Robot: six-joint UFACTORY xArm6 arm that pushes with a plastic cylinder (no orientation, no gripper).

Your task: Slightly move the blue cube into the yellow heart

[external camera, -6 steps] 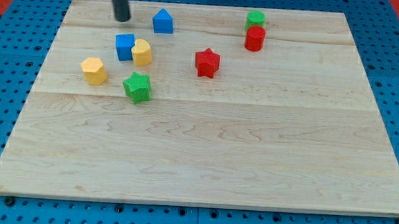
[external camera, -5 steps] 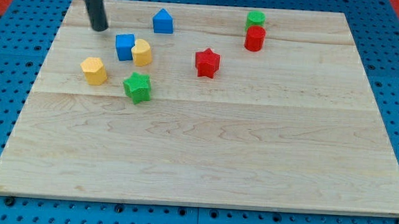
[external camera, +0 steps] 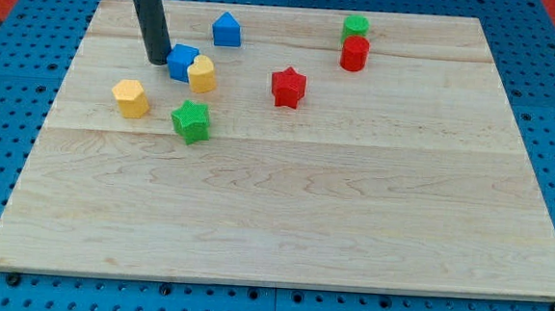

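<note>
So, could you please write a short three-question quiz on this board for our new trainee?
1. True or false: my tip sits against the blue cube on its left in the view.
2. Which block touches the blue cube? A) yellow heart B) red star C) green star
3. How many red blocks are on the board?

Key: 1 true; 2 A; 3 two.

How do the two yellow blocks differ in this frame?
The yellow heart touches the blue cube, which my tip meets from the view's left; the yellow hexagonal block stands alone, nearer the view's left and bottom. Their outlines differ: lobed versus faceted. Both share colour and similar size.
</note>
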